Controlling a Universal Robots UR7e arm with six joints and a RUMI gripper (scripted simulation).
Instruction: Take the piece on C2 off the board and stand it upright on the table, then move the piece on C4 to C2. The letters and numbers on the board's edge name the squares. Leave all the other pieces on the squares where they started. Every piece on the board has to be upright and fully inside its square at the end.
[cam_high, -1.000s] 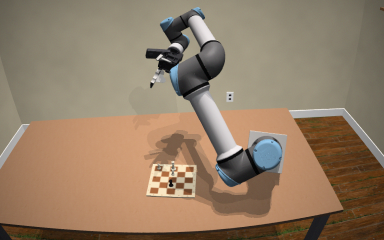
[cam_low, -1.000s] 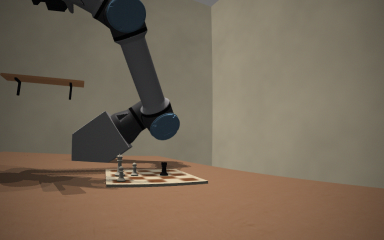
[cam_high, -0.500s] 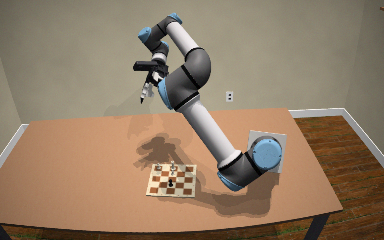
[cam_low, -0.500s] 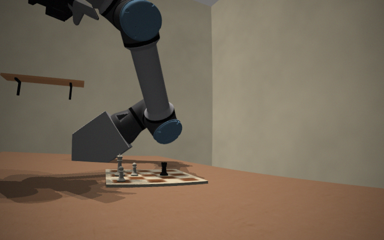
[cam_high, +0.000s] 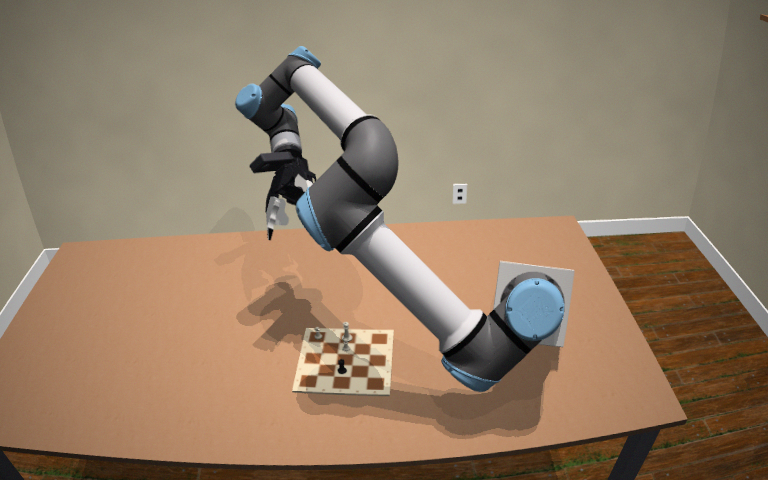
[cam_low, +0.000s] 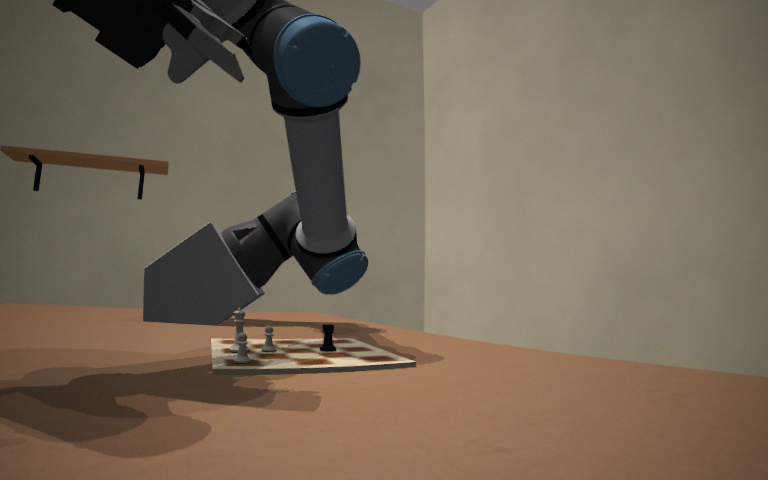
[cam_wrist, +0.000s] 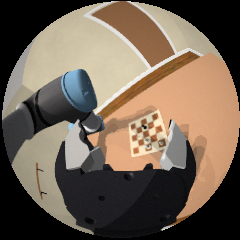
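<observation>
Black piece (cam_high: 341, 366) is standing upright near the middle of the board (cam_high: 317, 384), w/ three light pieces: a tall one (cam_high: 346, 330), a small one (cam_high: 344, 344) in front of it, another (cam_high: 317, 332) at the far left corner. Can't read the square labels. Gripper (cam_high: 275, 210) is hanging high above the table (cam_high: 141, 316), well apart from the board; fingers are standing fully spread, gripping nothing.
</observation>
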